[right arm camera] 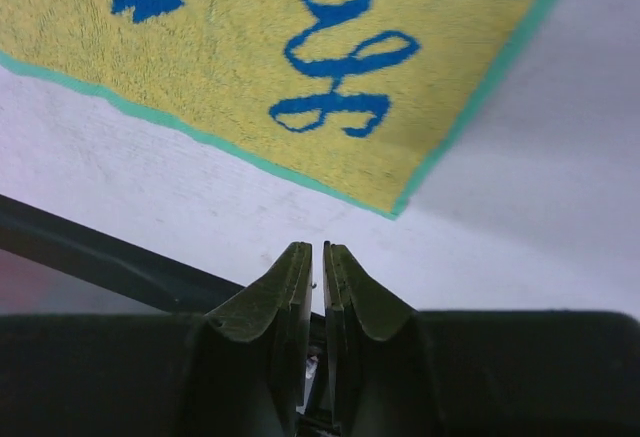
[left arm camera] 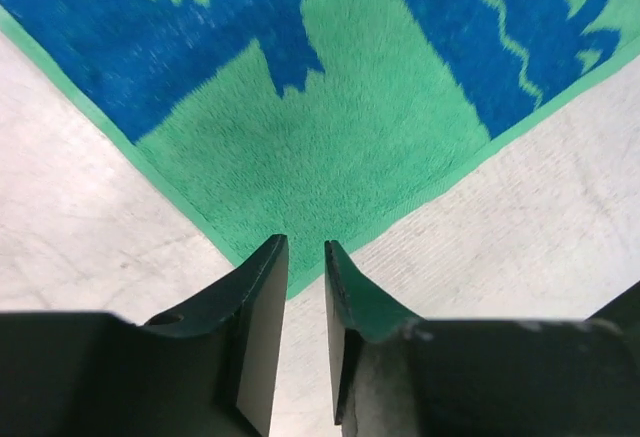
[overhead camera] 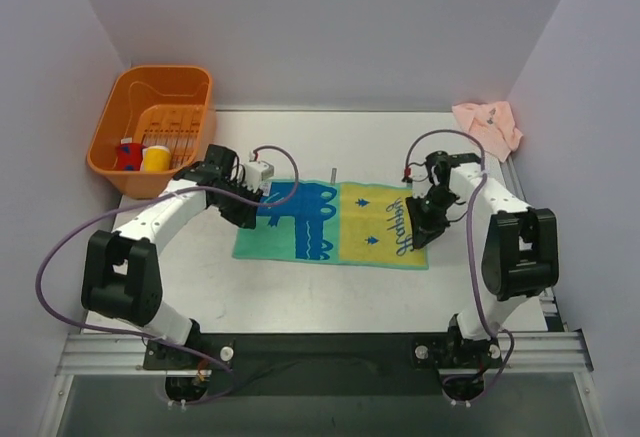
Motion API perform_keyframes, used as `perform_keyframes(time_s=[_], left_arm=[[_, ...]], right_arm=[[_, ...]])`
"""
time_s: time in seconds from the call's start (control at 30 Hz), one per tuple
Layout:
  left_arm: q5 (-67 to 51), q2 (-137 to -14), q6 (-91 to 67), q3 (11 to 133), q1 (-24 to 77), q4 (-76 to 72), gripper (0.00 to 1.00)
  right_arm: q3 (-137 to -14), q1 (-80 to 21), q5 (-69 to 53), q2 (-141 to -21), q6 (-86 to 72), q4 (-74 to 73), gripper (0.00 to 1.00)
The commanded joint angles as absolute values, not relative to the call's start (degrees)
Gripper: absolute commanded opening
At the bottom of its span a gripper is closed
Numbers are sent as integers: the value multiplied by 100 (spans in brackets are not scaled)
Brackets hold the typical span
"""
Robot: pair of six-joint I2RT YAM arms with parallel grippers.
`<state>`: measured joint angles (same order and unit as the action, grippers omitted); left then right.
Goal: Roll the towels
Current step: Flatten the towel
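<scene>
A towel (overhead camera: 330,222) lies spread flat in the middle of the table. Its left half is blue and green, its right half yellow with blue marks. A pale pink towel (overhead camera: 488,124) lies crumpled at the back right corner. My left gripper (overhead camera: 247,219) hovers at the towel's left edge. In the left wrist view its jaws (left arm camera: 306,247) stand a narrow gap apart, empty, just short of a green corner (left arm camera: 300,147). My right gripper (overhead camera: 415,240) is by the towel's near right corner. In the right wrist view it (right arm camera: 311,249) is shut and empty, just short of the yellow corner (right arm camera: 250,47).
An orange basket (overhead camera: 110,127) stands at the back left with a red item (overhead camera: 127,154) and a yellow item (overhead camera: 155,158) inside. The table's dark front rail (right arm camera: 100,247) runs along its front edge. Walls close in on both sides.
</scene>
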<state>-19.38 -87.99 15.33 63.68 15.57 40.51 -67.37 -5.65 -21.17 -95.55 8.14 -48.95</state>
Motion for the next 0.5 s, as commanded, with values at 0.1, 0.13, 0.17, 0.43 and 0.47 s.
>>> perform_keyframes(time_s=[0.1,0.13,0.17,0.43,0.47], left_arm=[[-1767,-9281,1336,5985,1556,4210,27],[-1732,-9403,1327,5994,1556,4210,26],[-1601,-9483,1310,6038,1556,4227,26],[-950,-10098,1520,6135,1547,4614,23],[-836,-10160,1581,6091,1547,4614,23]], right_arm=[[-6337,-984,-1934,-10123,633,-4676,12],[-6354,-1010,-1881,-10212,642,-4667,11],[-6389,-1037,-1837,-10300,642,-4650,11],[-6521,-1178,-1126,-11012,642,-4597,10],[-6574,-1160,-1003,-11074,642,-4605,10]])
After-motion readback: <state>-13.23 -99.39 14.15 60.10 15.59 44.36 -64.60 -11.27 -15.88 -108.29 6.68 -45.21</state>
